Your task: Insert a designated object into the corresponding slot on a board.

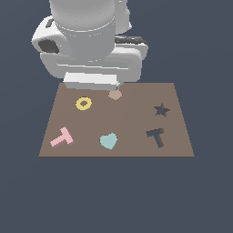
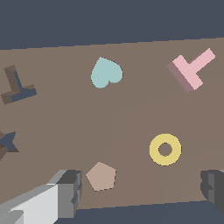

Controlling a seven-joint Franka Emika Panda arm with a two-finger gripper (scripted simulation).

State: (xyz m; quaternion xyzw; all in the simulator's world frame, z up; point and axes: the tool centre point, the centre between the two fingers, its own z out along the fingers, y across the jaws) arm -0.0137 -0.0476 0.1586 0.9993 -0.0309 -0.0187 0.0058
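Over at the exterior view's left, the pink T-block (image 1: 62, 137) lies flat on the board (image 1: 132, 123), near its nine o'clock edge. The yellow ring (image 1: 83, 103) sits at about one o'clock from it, the teal heart (image 1: 108, 141) at three o'clock. Above, the hand (image 2: 142, 188) hangs with its fingers (image 2: 70, 192) spread wide apart, holding nothing. On the far right, the T-shaped slot (image 1: 156, 135) waits, six o'clock of the star cutout (image 1: 161, 109).

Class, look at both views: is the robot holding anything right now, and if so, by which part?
Nothing is held. The gripper is open, its fingers wide apart with only the board and the tan pentagon lying on it between them; the pink T lies untouched.
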